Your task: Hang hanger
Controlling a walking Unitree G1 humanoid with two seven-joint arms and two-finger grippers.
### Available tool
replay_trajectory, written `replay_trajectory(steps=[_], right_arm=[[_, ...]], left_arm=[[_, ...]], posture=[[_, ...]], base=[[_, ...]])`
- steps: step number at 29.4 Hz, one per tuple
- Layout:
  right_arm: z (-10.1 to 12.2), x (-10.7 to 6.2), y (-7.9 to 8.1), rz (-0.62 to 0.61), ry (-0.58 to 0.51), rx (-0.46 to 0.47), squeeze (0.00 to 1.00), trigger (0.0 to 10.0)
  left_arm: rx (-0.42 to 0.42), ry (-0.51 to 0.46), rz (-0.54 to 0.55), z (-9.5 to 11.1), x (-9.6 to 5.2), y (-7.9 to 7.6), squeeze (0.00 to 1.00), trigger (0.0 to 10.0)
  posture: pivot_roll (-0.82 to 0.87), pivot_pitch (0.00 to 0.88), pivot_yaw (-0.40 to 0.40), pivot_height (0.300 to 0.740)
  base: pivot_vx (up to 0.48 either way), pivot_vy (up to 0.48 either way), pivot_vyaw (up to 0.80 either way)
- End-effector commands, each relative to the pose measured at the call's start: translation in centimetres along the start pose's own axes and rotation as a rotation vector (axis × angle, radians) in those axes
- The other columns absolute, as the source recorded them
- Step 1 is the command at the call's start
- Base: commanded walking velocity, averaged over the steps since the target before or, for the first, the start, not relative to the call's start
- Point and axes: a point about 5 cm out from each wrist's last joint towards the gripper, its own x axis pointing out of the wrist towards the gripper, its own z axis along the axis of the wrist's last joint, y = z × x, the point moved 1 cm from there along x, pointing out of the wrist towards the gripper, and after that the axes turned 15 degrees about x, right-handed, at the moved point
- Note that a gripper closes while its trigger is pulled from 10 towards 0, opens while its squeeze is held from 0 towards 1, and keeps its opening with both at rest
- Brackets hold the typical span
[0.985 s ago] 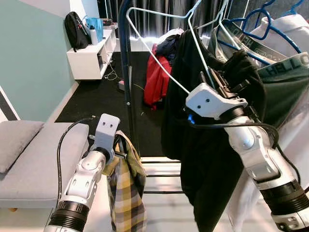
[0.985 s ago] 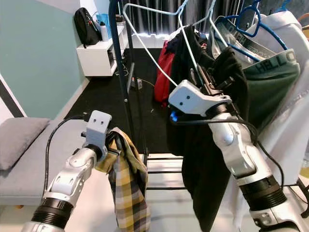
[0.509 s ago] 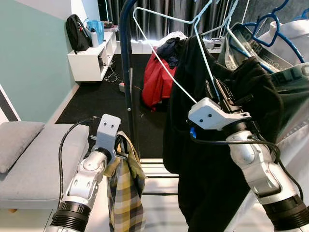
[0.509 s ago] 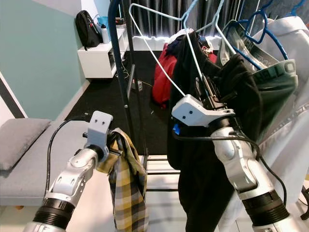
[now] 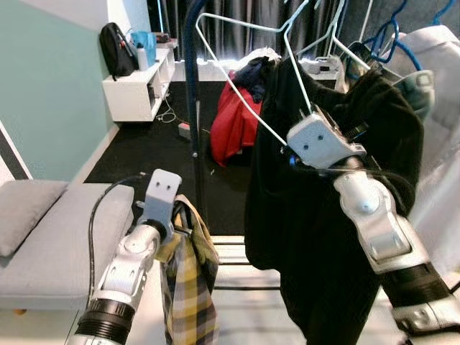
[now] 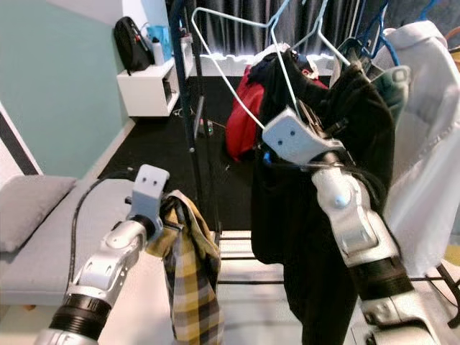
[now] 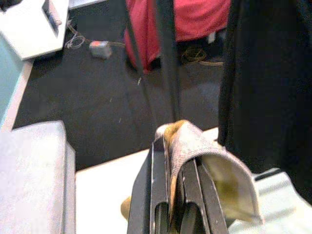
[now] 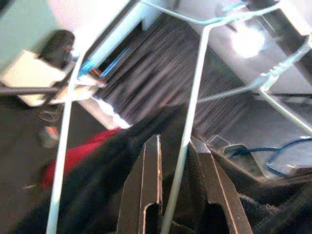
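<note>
An empty white wire hanger [image 5: 244, 108] in front of a black garment [image 5: 302, 215] is raised beside the dark rack pole [image 5: 194, 108]. My right gripper [image 8: 178, 141] is around the hanger's wire near its lower corner, and the wire [image 8: 192, 102] runs up between the two fingers. In the eye views the right gripper [image 5: 336, 123] sits against the garment's shoulder. My left gripper [image 5: 180, 224] is low on the left, shut on a yellow plaid cloth [image 5: 188, 287] that hangs down from it. The cloth [image 7: 195, 151] folds over the finger ends.
More clothes hang on blue hangers [image 5: 384, 39] at the right, among them a white shirt [image 5: 442, 151]. A red garment [image 5: 233, 122] hangs behind. A grey bench [image 5: 50, 237] is at the left, and a white shelf [image 5: 136, 90] with a backpack [image 5: 115, 47] stands further back.
My right arm has swung more upright, pushing against the black garment, now covering most of the green garment. The left arm has held still.
</note>
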Motion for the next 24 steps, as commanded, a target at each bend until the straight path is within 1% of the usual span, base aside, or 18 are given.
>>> replay_trajectory(steps=[1, 2, 3, 4, 5, 6, 9, 12, 13, 15, 17, 18, 20, 21, 24], right_arm=[[-1.1, 0.9, -0.5, 0.010, 0.109, 0.075, 0.00, 0.0], [-0.6, 2.0, -1.0, 0.008, 0.112, 0.106, 0.00, 0.0], [-0.6, 2.0, -1.0, 0.008, 0.112, 0.106, 0.00, 0.0], [-0.1, 2.7, -1.3, 0.003, 0.103, 0.119, 0.00, 0.0], [-0.1, 2.7, -1.3, 0.003, 0.103, 0.119, 0.00, 0.0], [0.6, 3.2, -1.6, -0.009, 0.078, 0.125, 0.00, 0.0], [1.8, 4.3, -2.0, -0.016, 0.025, 0.061, 0.00, 0.0], [2.0, 4.5, -2.0, -0.011, 0.020, 0.052, 0.00, 0.0], [2.5, 5.0, -2.0, 0.014, 0.015, 0.017, 0.00, 0.0], [2.9, 5.3, -1.8, 0.037, 0.013, 0.002, 0.00, 0.0], [2.9, 5.3, -1.8, 0.037, 0.013, 0.002, 0.00, 0.0], [3.6, 5.5, -1.5, 0.056, -0.004, -0.014, 0.00, 0.0], [3.6, 5.5, -1.5, 0.056, -0.004, -0.014, 0.00, 0.0], [3.9, 5.6, -1.2, 0.069, -0.016, -0.026, 0.00, 0.0], [4.2, 5.8, -1.0, 0.080, -0.028, -0.037, 0.00, 0.0]], left_arm=[[0.006, -0.044, 0.005, 1.1, 0.3, 0.3, 0.00, 10.0], [0.008, -0.047, 0.006, 1.2, 0.4, 0.4, 0.00, 10.0], [0.008, -0.047, 0.006, 1.2, 0.4, 0.4, 0.00, 10.0], [0.008, -0.049, 0.007, 1.3, 0.4, 0.5, 0.00, 10.0], [0.008, -0.049, 0.007, 1.3, 0.4, 0.5, 0.00, 10.0], [0.009, -0.050, 0.008, 1.3, 0.4, 0.5, 0.00, 10.0], [0.011, -0.053, 0.007, 1.3, 0.3, 0.6, 0.00, 10.0], [0.011, -0.054, 0.007, 1.3, 0.2, 0.6, 0.00, 10.0], [0.012, -0.054, 0.004, 1.3, 0.2, 0.6, 0.00, 10.0], [0.011, -0.054, 0.003, 1.3, 0.2, 0.6, 0.00, 10.0], [0.011, -0.054, 0.003, 1.3, 0.2, 0.6, 0.00, 10.0], [0.009, -0.054, 0.005, 1.3, 0.2, 0.6, 0.00, 10.0], [0.009, -0.054, 0.005, 1.3, 0.2, 0.6, 0.00, 10.0], [0.008, -0.053, 0.005, 1.3, 0.2, 0.6, 0.00, 10.0], [0.007, -0.053, 0.006, 1.3, 0.2, 0.5, 0.00, 10.0]], posture=[[-0.02, 0.102, 0.040, 0.740], [-0.01, 0.100, 0.037, 0.740], [-0.01, 0.100, 0.037, 0.740], [-0.01, 0.101, 0.036, 0.740], [-0.01, 0.101, 0.036, 0.740], [-0.01, 0.102, 0.037, 0.740], [-0.01, 0.107, 0.038, 0.740], [-0.01, 0.107, 0.039, 0.740], [-0.01, 0.109, 0.041, 0.740], [-0.01, 0.110, 0.040, 0.740], [-0.01, 0.110, 0.040, 0.740], [-0.01, 0.111, 0.037, 0.740], [-0.01, 0.111, 0.037, 0.740], [-0.01, 0.111, 0.037, 0.740], [-0.01, 0.111, 0.036, 0.740]], base=[[0.000, 0.000, 0.00], [0.000, 0.000, 0.00], [0.000, 0.000, 0.00], [0.000, 0.000, 0.00], [0.000, 0.000, 0.00], [0.000, 0.000, 0.00], [0.000, 0.000, 0.00], [0.000, 0.000, 0.00], [0.000, 0.000, 0.00], [0.000, 0.000, 0.00], [0.000, 0.000, 0.00], [0.000, 0.000, 0.00], [0.000, 0.000, 0.00], [0.000, 0.000, 0.00], [0.000, 0.000, 0.00]])
